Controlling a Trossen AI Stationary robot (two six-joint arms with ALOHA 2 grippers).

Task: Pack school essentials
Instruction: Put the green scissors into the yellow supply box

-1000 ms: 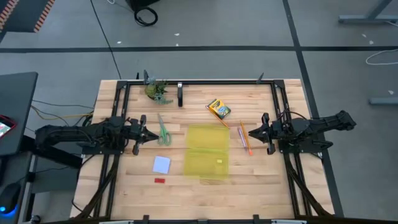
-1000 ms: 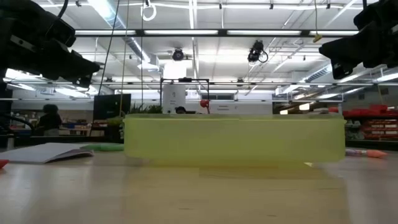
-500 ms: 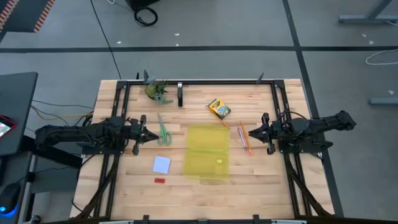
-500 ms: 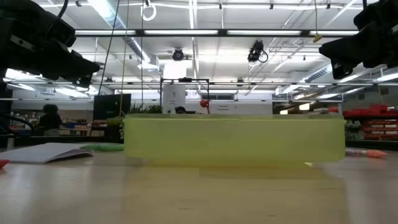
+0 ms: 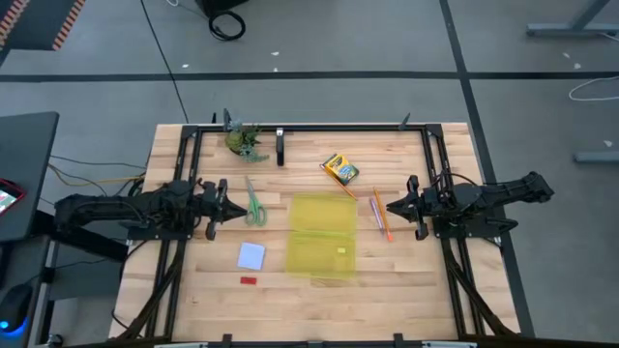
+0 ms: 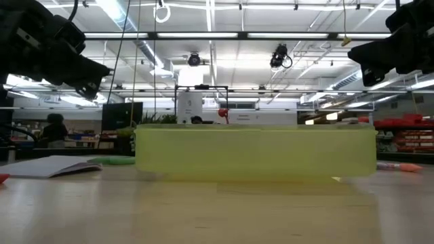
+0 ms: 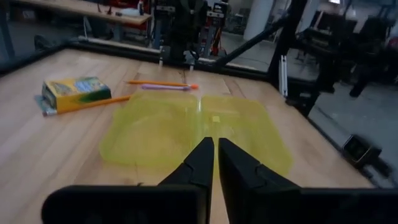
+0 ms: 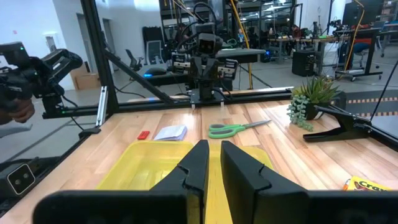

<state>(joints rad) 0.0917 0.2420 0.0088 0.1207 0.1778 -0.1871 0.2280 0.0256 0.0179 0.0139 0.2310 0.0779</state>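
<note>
My left gripper is shut and my right one part open; both hover above the table, touching nothing. My left gripper (image 5: 225, 205) is just left of the green-handled scissors (image 5: 254, 204). My right gripper (image 5: 393, 206) is just right of the orange pencil (image 5: 384, 217) and purple pen (image 5: 375, 204), which lie side by side. The yellow-green crayon box (image 5: 339, 169) lies toward the far side, and the pale blue note pad (image 5: 251, 255) and red eraser (image 5: 250, 280) toward the near left. All lie flat on the wood. The left wrist view looks past my left gripper (image 7: 215, 144) at the yellow case.
The flat translucent yellow case (image 5: 322, 235) lies open in the table's middle, between the two arms. A leafy toy plant (image 5: 242, 140) and a black clamp (image 5: 280, 148) stand at the far edge. A black frame (image 5: 309, 127) runs around the table. Bare wood lies near the front edge.
My left arm has stirred slightly in the low view; which way it moved does not show. Nothing on the table has moved.
</note>
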